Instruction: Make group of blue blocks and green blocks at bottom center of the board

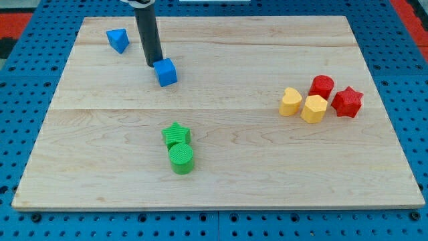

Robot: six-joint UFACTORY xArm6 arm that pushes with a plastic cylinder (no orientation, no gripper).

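Note:
My tip [153,64] rests on the board at the upper left, touching the upper-left side of a blue cube [166,71]. A second blue block, wedge-like in shape [118,39], lies near the view's top left, to the left of the rod. A green star [176,134] and a green cylinder [181,158] sit touching each other left of the board's centre, toward the bottom, well below the tip.
At the view's right stand a yellow heart-like block [290,102], a yellow hexagonal block [313,108], a red cylinder [322,86] and a red star [347,102], clustered together. The wooden board [267,174] lies on a blue pegboard.

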